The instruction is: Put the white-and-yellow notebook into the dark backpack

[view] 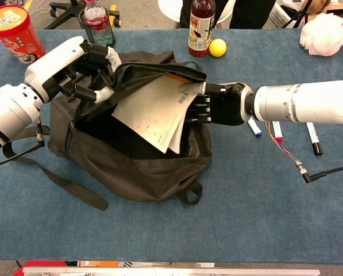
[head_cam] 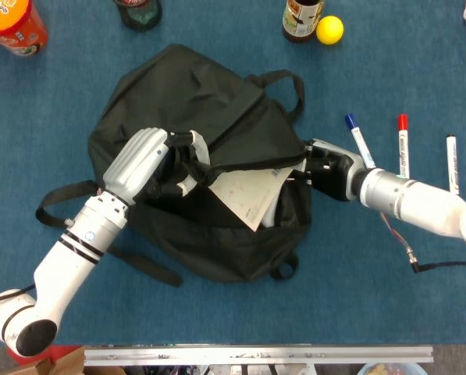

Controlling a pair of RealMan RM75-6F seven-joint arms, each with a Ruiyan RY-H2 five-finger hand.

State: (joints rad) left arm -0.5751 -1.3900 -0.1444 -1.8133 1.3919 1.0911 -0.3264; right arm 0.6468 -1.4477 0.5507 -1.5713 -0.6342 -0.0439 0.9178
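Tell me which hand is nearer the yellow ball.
Right. The right hand grips the notebook just below the yellow ball; the left hand holds the backpack flap far across.

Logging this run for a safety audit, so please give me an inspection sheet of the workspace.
Surface: blue cloth table.
Job's things: white-and-yellow notebook partly inside the open dark fabric backpack.
Clutter: three markers, yellow ball, bottles, orange tub, white bag.
Hands: left hand holds the backpack's flap up; right hand grips the notebook.
Cables: thin wire off the right arm.
Surroundings: chair base, person's legs.
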